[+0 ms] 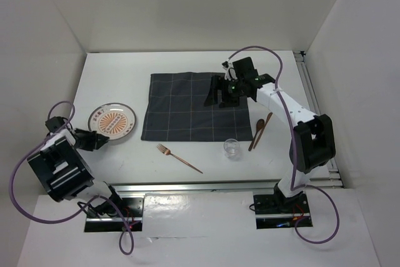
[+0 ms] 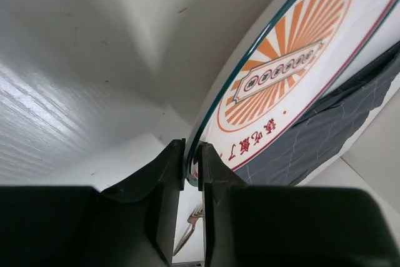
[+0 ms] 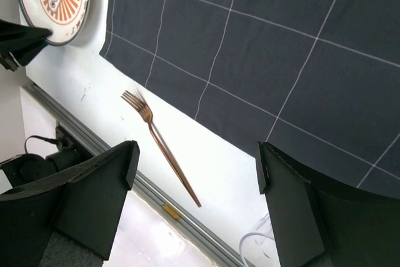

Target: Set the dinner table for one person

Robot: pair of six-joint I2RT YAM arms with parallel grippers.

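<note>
The white worktop [image 1: 119, 79] lies under everything, a metal rail along its near edge. Nearest on it are a copper fork [image 1: 179, 157] and a glass [image 1: 231, 148]. Farther left, the left fingers [image 2: 178, 164] pinch the plate [image 1: 112, 120] by its rim. Beyond, the right fingers [image 1: 214, 96] hang spread above the checked cloth [image 1: 181, 110].

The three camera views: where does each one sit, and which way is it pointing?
Top external: fixed above and behind the robot, looking down on the dinner table; the left arm and right arm both show.
Left wrist: rides the left arm, looking along its fingers, which grip the plate by its rim.
Right wrist: rides the right arm, looking down on the checked cloth and fork; its fingers stand wide apart.
Shared: both wrist views show the plate, cloth and fork.
</note>
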